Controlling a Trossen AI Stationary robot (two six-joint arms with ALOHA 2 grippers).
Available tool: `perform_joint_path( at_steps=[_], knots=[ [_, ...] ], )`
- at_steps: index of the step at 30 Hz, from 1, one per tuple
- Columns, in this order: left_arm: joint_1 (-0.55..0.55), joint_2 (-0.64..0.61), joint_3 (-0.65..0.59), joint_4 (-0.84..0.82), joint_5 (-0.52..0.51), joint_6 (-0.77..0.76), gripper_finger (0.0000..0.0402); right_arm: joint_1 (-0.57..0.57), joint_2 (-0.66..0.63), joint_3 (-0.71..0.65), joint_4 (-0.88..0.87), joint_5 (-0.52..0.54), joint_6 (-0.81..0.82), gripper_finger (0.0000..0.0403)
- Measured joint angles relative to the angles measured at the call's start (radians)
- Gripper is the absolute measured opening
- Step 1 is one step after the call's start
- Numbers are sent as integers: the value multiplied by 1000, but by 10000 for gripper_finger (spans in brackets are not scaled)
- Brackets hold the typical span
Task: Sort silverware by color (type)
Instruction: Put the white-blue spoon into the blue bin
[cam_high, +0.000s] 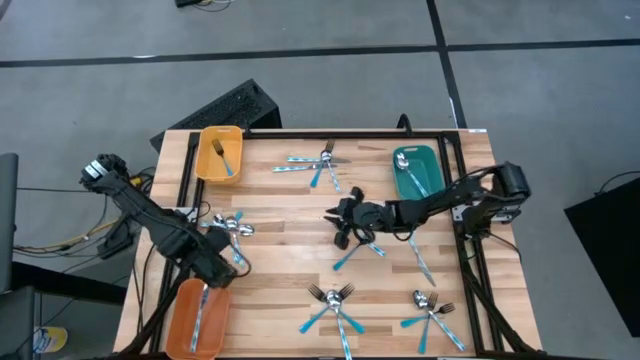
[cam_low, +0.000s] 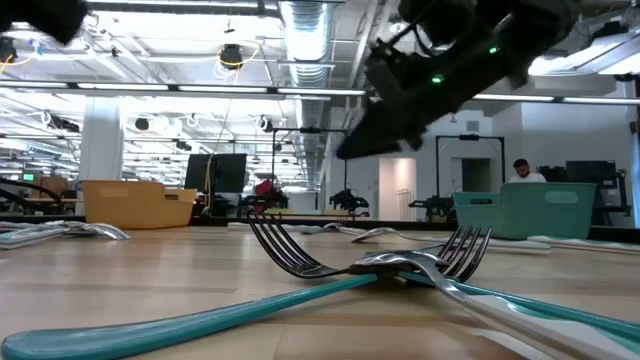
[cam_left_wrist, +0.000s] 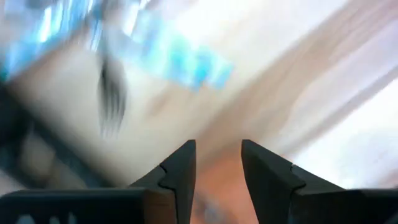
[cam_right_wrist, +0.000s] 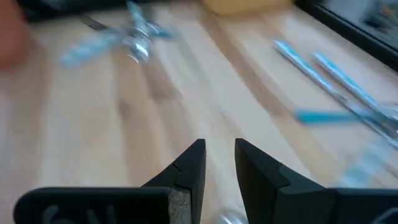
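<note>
1. Nearest the table's front edge, two clusters of silver-headed, light-blue-handled forks and spoons (cam_high: 335, 305) lie crossed on the pale wooden slatted tabletop (cam_high: 290, 215); a second bunch (cam_high: 430, 315) sits right of it. Low view shows two forks (cam_low: 400, 265) crossed at the necks, tines pointing apart.
2. Front left corner: orange rectangular plastic tray (cam_high: 185, 320) holding one blue-handled piece (cam_high: 201, 310).
3. Left gripper (cam_high: 228, 268) hovers just above that tray's far end, near a small pile of silverware (cam_high: 230, 228). Fingers (cam_left_wrist: 180, 171) stand slightly parted with nothing between them; claw released.
4. Mid-table: right gripper (cam_high: 342, 224) reaches across from the right side, over a crossed pair of blue-handled pieces (cam_high: 362, 252). Fingers (cam_right_wrist: 189, 168) a narrow gap apart, nothing gripped.
5. A lone utensil (cam_high: 420, 260) lies beside the right arm.
6. Far side: another cluster (cam_high: 318, 165) between a yellow rectangular tray (cam_high: 205, 160), holding a fork (cam_high: 223, 155), and a teal rectangular tray (cam_high: 403, 178), holding a spoon (cam_high: 406, 165).
</note>
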Motion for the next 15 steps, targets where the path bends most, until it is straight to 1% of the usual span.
perform_joint_path(
  at_steps=[2,4,5,6,7,9,13,15],
  knots=[
    [-10,0,0,89,-224,83,114,9,-54,2,-141,60,56,109],
    [-27,3,-4,193,-460,209,110,20,-107,1,-293,118,127,109],
    [-32,3,-13,260,-550,290,107,27,-129,1,-350,136,165,109],
    [-32,5,-26,333,-609,372,105,34,-149,1,-417,149,204,109],
    [-28,5,-43,399,-639,450,102,41,-170,1,-486,156,247,109],
    [-5,5,-88,529,-647,579,98,59,-211,1,-592,157,338,109],
    [67,5,-198,765,-593,750,94,121,-279,1,-792,151,541,109],
    [117,5,-255,888,-553,832,92,158,-302,1,-883,119,638,109]
  ],
)
